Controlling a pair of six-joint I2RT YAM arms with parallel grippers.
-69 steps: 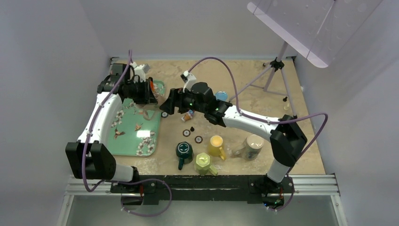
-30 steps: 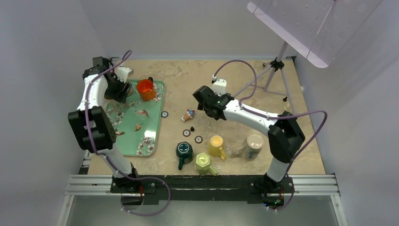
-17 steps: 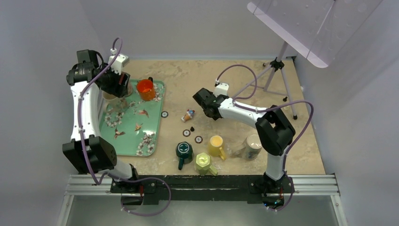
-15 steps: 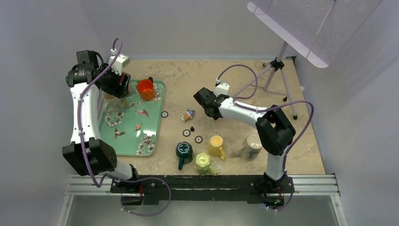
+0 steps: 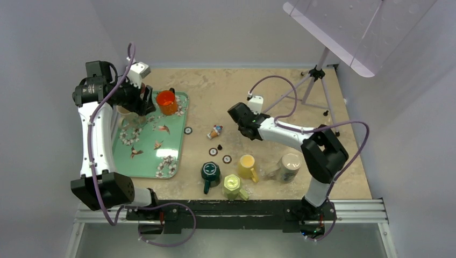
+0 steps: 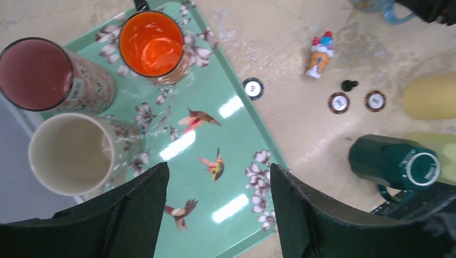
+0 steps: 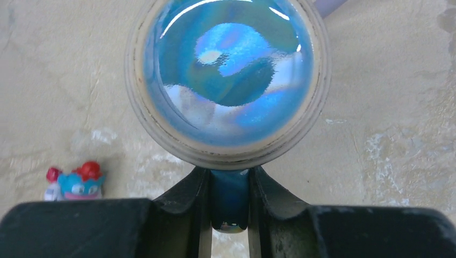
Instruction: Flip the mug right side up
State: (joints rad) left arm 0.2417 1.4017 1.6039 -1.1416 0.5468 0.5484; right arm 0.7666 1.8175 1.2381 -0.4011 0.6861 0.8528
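right wrist: right gripper clamped on the handle of the mug; mug on table, axis vertical, glossy blue round end up; mouth or base unclear.
left wrist: left gripper wide apart, empty, over tray; mug a blue sliver cut off at the top edge.
top: mug hidden under right gripper, mid-table.

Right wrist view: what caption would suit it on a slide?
The right claw pinches the handle of a glossy blue mug, seen from above, a small toy figure beside it.
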